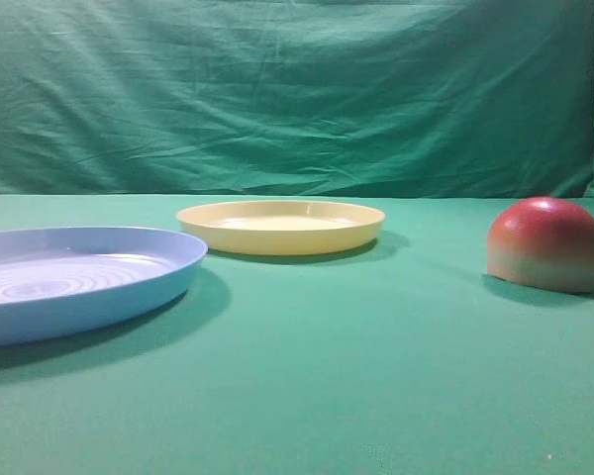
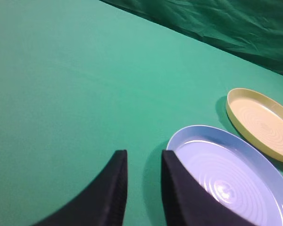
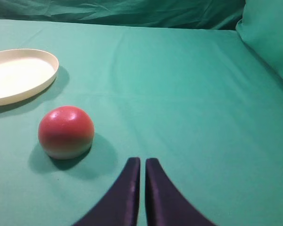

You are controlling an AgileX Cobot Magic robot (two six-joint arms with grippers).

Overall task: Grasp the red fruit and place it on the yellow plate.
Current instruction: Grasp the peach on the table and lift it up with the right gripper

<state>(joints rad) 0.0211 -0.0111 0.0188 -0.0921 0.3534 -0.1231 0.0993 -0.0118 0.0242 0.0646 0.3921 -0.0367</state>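
Green cloth (image 1: 307, 376) bearing two plates. Yellow plate (image 1: 280, 226) and blue plate (image 1: 74, 277) hold nothing. The fruit (image 1: 547, 243) sits flat-side down on the cloth, well apart from both plates. Left gripper (image 2: 144, 162): jaws slightly parted, holding nothing. Right gripper (image 3: 142, 165): jaws pressed together, near the fruit.

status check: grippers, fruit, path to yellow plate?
Left gripper slightly parted, empty; right gripper shut, empty. Red fruit on the cloth, untouched. Yellow plate bare; nothing between.
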